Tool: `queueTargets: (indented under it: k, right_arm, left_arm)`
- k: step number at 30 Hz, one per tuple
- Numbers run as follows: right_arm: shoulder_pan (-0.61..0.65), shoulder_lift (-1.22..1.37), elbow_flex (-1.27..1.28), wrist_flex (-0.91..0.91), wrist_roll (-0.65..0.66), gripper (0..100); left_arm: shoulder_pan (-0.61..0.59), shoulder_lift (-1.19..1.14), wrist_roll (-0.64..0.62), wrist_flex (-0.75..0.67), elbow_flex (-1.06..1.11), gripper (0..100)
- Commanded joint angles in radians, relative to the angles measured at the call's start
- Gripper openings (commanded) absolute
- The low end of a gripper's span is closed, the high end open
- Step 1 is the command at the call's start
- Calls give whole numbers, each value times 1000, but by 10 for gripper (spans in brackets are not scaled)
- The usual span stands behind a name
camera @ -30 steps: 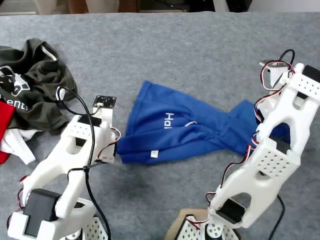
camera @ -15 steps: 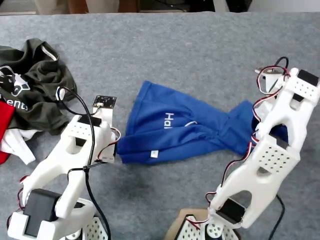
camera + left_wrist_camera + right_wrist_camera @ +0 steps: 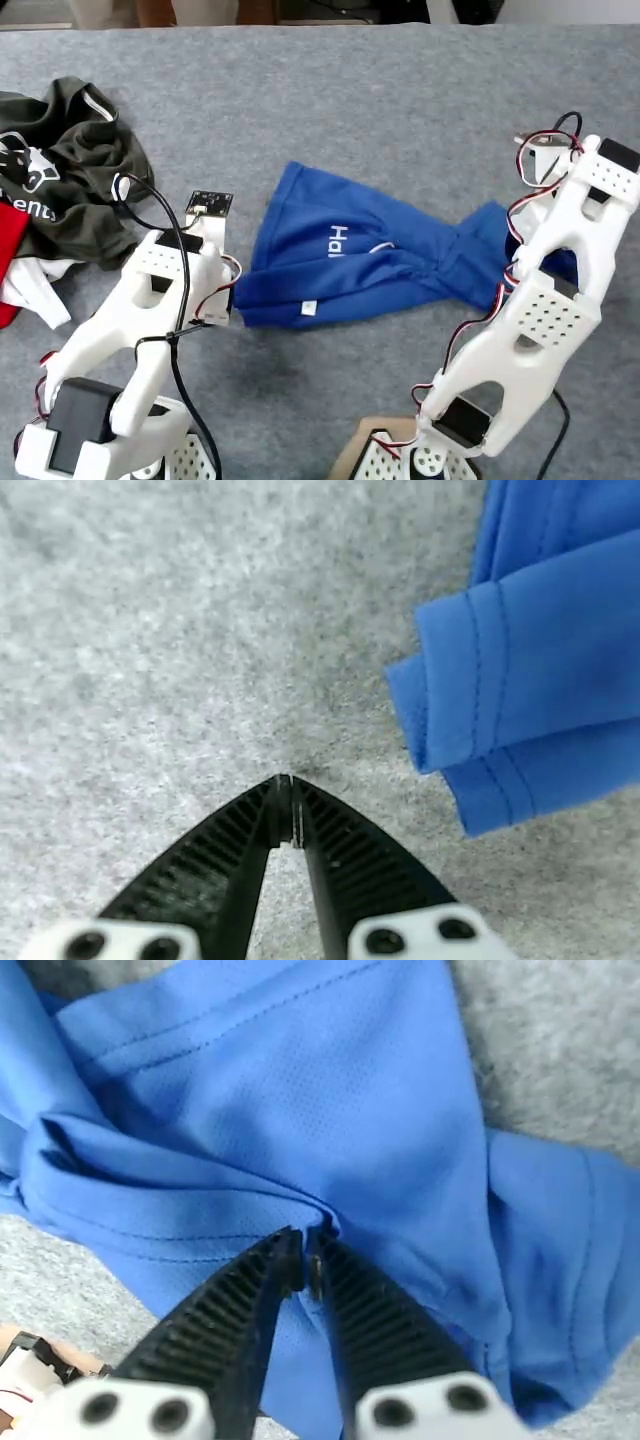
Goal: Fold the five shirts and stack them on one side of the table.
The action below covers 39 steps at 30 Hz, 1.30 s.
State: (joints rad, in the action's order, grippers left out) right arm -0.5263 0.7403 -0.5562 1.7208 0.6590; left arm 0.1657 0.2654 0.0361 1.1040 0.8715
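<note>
Closest to me, at the near edge of the table point(image 3: 300, 400), the two white arms rise side by side. The left gripper point(image 3: 287, 790) points down at bare grey cloth with its fingers pressed together on nothing, its tips just beside the hemmed corner of the blue shirt point(image 3: 340, 260) but apart from it. The right gripper point(image 3: 303, 1248) is down on the shirt's other end, its fingers drawn in to a narrow slit, and as far as I can judge it pinches a raised ridge of the blue fabric between the tips.

Between the arms the blue shirt lies across the middle of the table, broad and fairly flat on the left arm's side, twisted and bunched where it runs under the right arm. I would call it neither spread nor folded.

Farther off, at the left edge, the others sit in a loose heap: a dark green shirt point(image 3: 70, 170) on top, a red garment point(image 3: 8, 250) and a white garment point(image 3: 30, 290) poking out beside it. I cannot make out a fifth one.

By my reckoning the job has barely begun. No shirt is folded, no stack exists on either side, and the blue one needs untwisting and flattening before its first fold, with the heap to follow.
</note>
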Motion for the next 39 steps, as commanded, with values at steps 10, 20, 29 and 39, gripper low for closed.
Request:
queueTargets:
  k: [10,20,29,39]
  right_arm:
    - [-21,-185,-194,66,-51,5]
    - [-16,-372,-128,60,-64,5]
    - [-16,-320,-124,60,-64,5]
    - [-16,-291,-124,60,-64,5]
  left_arm:
    - [-8,4,-2,9,-12,18]
    - [-8,13,-152,2,-25,169]
    - [2,13,-187,-5,-118,178]
    - [14,13,-304,-98,-149,178]
